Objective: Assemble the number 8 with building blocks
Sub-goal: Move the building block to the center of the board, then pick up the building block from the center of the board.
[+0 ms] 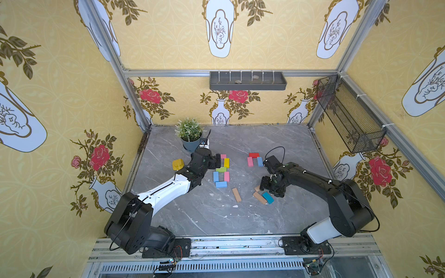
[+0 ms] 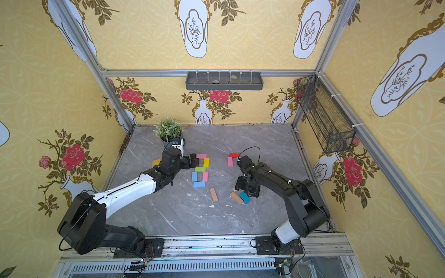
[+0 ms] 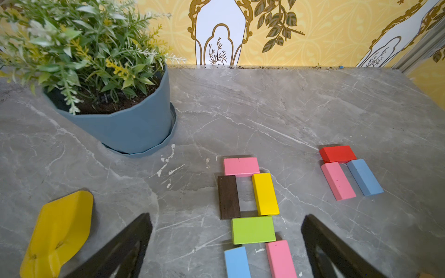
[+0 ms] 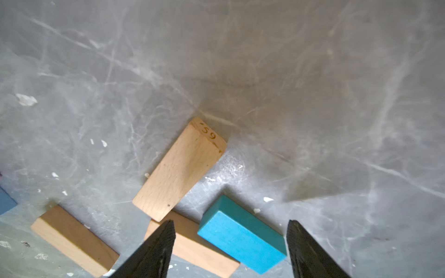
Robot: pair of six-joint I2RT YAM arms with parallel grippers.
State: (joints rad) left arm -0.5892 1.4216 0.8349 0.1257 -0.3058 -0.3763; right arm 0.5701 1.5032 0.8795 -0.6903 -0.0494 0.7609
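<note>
the right gripper [image 4: 230, 222] hangs low over a small teal painted wooden block [image 4: 242, 234]. its two black fingers [image 4: 154, 248] are partly apart, one on each side of the teal block, and they hold nothing. the left gripper [image 3: 226, 215] is spread very wide and holds nothing too.

the teal block looks small, light and hard. its paint looks smooth, so it may slip a little. the best place to pinch it is likely the middle of its two long sides.

three flat tan wooden blocks [image 4: 179, 169] lie just beside the teal block, and one of them touches it. a finger could bump that one when the fingers close.

well apart from the teal block, by the left gripper, seven coloured blocks lie flat in an eight shape [image 1: 221, 169]. a red block [image 1: 253, 155], a pink block [image 1: 250, 161] and a light blue block [image 1: 259, 161] sit together behind the teal block.

a yellow scoop-shaped toy [image 3: 60, 231] and a green plant in a blue pot [image 3: 125, 125] stand far from the teal block, past the eight shape, so they are not in the way.
</note>
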